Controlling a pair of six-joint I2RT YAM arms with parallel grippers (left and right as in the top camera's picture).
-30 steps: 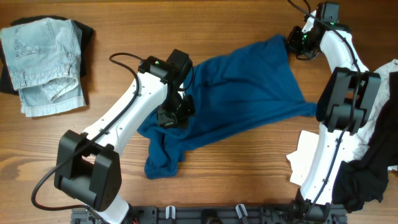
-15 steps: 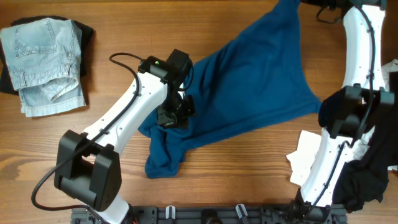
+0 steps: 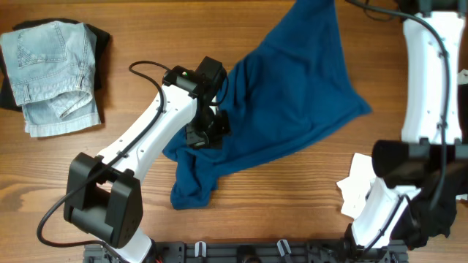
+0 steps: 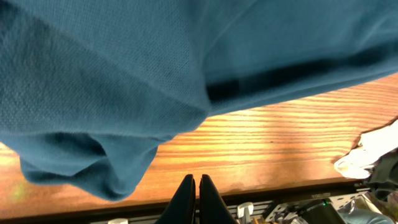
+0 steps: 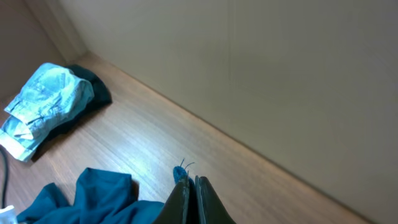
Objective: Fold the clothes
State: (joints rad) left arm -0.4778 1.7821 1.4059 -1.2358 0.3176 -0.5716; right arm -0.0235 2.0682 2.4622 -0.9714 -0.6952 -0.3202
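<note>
Dark blue shirt (image 3: 292, 95), corner pinched in closed right gripper (image 5: 191, 182), left gripper (image 4: 196, 180) closed empty away from it

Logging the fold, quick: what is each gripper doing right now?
Left gripper: closed, holding nothing visible.
Right gripper: closed on the dark blue shirt.
</note>
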